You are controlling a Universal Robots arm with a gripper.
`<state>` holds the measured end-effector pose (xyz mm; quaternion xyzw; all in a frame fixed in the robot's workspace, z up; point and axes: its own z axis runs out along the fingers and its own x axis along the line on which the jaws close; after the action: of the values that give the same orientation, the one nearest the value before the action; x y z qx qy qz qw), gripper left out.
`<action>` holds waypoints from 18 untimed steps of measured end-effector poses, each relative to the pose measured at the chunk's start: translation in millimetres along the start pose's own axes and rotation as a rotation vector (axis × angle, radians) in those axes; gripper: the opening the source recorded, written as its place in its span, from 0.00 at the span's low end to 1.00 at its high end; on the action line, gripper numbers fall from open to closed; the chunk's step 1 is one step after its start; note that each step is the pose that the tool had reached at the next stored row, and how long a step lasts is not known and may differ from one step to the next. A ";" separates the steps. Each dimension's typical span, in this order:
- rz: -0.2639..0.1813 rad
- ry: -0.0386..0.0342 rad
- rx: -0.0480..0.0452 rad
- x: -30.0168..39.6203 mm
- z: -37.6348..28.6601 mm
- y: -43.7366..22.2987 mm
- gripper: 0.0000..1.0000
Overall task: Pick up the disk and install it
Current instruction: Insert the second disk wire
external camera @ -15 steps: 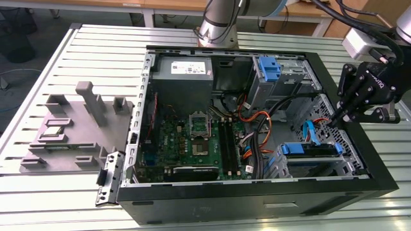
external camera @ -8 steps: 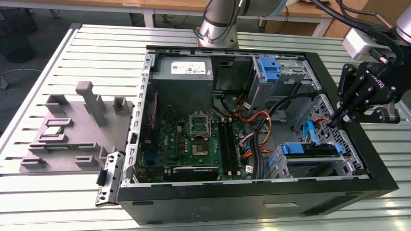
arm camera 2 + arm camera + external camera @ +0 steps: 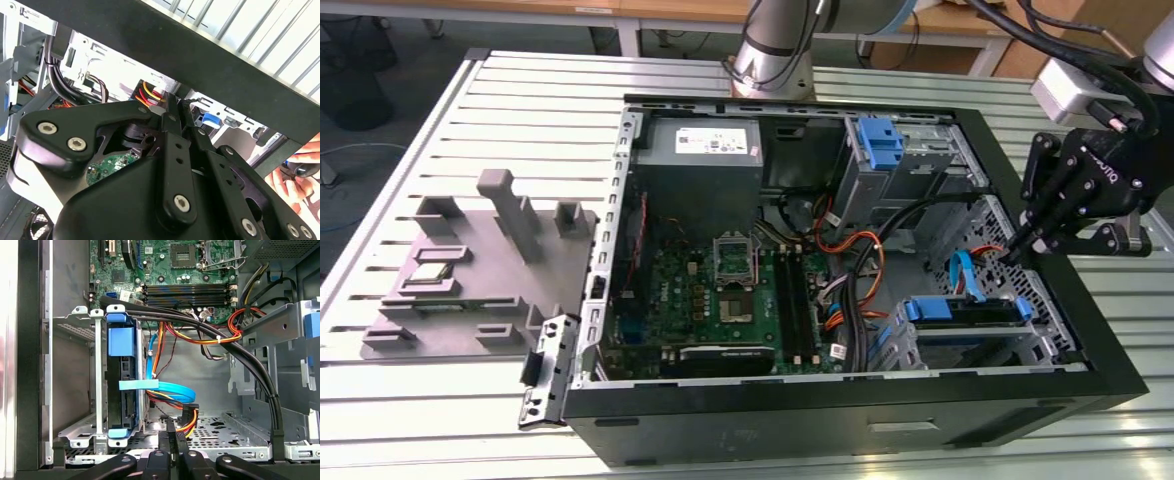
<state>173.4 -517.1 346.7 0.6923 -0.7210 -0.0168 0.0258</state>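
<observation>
The gripper (image 3: 1017,252) was clenched, its fingers (image 3: 172,437) stopped slightly apart, most likely by something between them, poised at the computer case's (image 3: 854,425) rim on the exterior view's right, above the perforated floor. The case lay open on a slatted metal table (image 3: 520,85), beside a grey fixture block (image 3: 467,270). A person's hand (image 3: 295,177) appeared past the case edge. The disk (image 3: 122,385) stood on edge in the drive cage (image 3: 80,370) at the case's near corner, close beside the gripper and apart from it.

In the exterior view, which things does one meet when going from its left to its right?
Grey moulded fixture block → green motherboard in the open black computer case → blue-framed disk in its metal cage → black gripper.
</observation>
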 end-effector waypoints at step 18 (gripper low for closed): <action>-0.001 -0.0007 0.0146 22.3 1.2 14.8 0.16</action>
<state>157.6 -538.8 346.7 0.6929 -0.7207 -0.0118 0.0204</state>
